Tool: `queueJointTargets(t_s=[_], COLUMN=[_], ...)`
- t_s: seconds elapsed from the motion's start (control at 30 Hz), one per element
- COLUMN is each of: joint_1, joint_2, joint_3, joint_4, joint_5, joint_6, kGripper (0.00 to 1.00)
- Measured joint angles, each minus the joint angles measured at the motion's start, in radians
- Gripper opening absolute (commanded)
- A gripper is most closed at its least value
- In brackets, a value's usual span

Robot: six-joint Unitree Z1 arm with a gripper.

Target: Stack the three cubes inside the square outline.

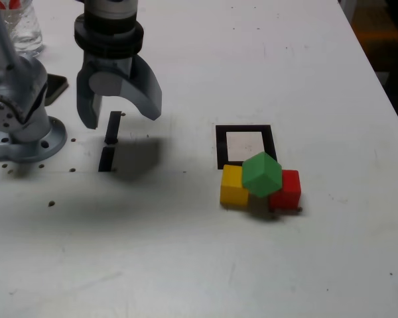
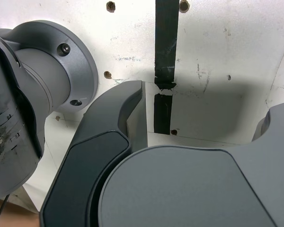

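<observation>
The yellow cube (image 1: 234, 185) and the red cube (image 1: 288, 190) sit on the table just in front of the square outline (image 1: 245, 145). The green cube (image 1: 261, 174) rests tilted on top, between them, leaning over the outline's near edge. The outline's white centre holds nothing. My gripper (image 1: 121, 118) hangs open and empty well off to the exterior view's left, above two short black strips. In the wrist view my gripper's grey fingers (image 2: 113, 137), a black strip (image 2: 165, 66) and the arm's grey base show; no cube is visible there.
The arm's grey base (image 1: 23, 129) stands at the exterior view's left edge. A clear glass (image 1: 20, 26) is at the back left corner. Small screw holes dot the white table (image 1: 186, 252). The table's right edge runs along the exterior view's upper right.
</observation>
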Motion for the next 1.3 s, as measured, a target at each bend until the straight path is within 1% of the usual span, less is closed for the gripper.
queueJointTargets(t_s=[0.57, 0.77, 0.83, 0.87, 0.93, 1.0, 1.13, 1.3], joint_1=[0.000, 0.000, 0.000, 0.000, 0.000, -0.001, -0.013, -0.028], joint_2=[0.000, -0.006, -0.006, -0.006, -0.009, -0.009, -0.003, 0.006], joint_3=[-0.005, -0.022, -0.034, -0.066, -0.093, -0.156, -0.278, -0.414], joint_4=[0.000, 0.014, 0.040, 0.076, 0.093, 0.152, 0.248, 0.313], joint_5=[-0.001, -0.017, -0.020, -0.025, -0.031, -0.044, -0.049, -0.059], joint_6=[0.000, 0.000, 0.000, 0.002, 0.005, 0.011, 0.017, 0.017], kGripper=[0.92, 0.92, 0.92, 0.92, 0.92, 0.92, 0.92, 0.92])
